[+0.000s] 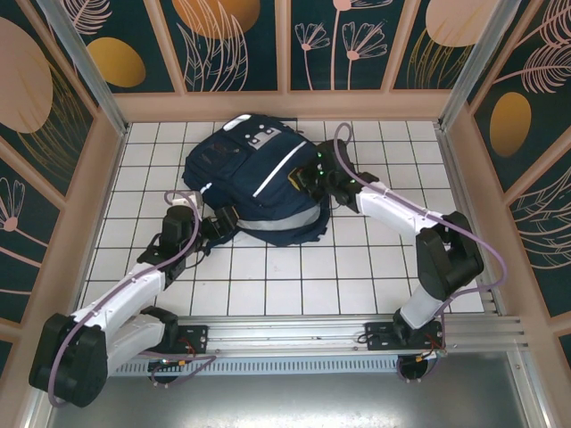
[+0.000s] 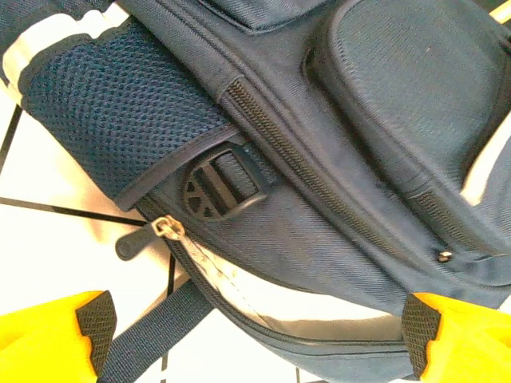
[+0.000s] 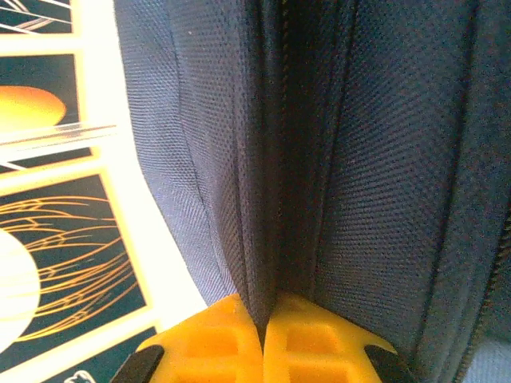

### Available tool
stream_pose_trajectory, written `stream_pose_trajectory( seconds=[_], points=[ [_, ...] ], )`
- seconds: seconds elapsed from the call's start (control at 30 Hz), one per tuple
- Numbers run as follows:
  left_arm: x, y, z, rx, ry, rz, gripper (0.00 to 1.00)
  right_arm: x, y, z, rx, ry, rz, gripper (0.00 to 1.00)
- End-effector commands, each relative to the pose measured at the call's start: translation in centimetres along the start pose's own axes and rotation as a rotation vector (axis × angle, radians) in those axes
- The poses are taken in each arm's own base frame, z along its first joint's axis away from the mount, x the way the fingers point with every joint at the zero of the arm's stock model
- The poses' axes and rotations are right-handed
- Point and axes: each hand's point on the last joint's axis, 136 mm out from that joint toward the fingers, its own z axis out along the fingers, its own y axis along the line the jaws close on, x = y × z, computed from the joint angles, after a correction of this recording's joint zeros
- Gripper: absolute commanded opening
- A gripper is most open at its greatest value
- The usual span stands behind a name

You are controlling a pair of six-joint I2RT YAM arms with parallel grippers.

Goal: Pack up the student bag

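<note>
The backpack (image 1: 259, 178) lies on the table (image 1: 268, 276) in the upper middle of the frame, and the zip by its pull (image 2: 148, 235) looks open. My right claw (image 3: 263, 319) is clenched on a fold of its fabric, while my left claw (image 2: 255, 343) gapes wide at its lower edge. I judge packing barely begun, with filling not yet done.

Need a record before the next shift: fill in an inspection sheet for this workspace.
Surface: white tiled table with dark grid lines.
Job's things: student bag lies at the far middle, zip pull at its near edge.
Clutter: nothing seen.
Grippers: left gripper open, fingers apart at the bag's near edge; right gripper shut on a fabric fold of the bag.
Cables: lilac cables loop along both arms.
Surroundings: patterned wall panels on three sides; metal rail at the near edge.
</note>
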Motion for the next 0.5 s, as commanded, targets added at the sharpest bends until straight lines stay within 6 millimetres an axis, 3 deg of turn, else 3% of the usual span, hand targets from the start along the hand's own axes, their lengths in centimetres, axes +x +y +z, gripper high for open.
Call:
stream_pose_trajectory(
  seconds=[0.0,0.03,0.2,0.3,0.47],
  points=[
    [-0.6,-0.3,0.8,0.048,-0.060,0.020,0.92,-0.9,7.1,-3.4,-0.156,-0.030,-0.036,0.00],
    [-0.5,-0.1,1.2,0.045,-0.059,0.020,0.91,-2.4,7.0,-3.9,-0.152,-0.048,-0.023,0.00],
    [0.9,0.2,3.9,0.069,0.009,0.057,0.81,-3.6,7.8,-4.6,-0.161,-0.025,-0.003,0.00],
    [1.9,0.7,5.6,0.054,0.071,0.095,0.81,-3.9,8.1,-4.8,-0.167,-0.010,-0.004,0.00],
    [1.9,1.1,6.2,0.033,0.072,0.140,0.80,-4.2,7.9,-4.9,-0.160,0.007,-0.012,0.00]
  ],
)
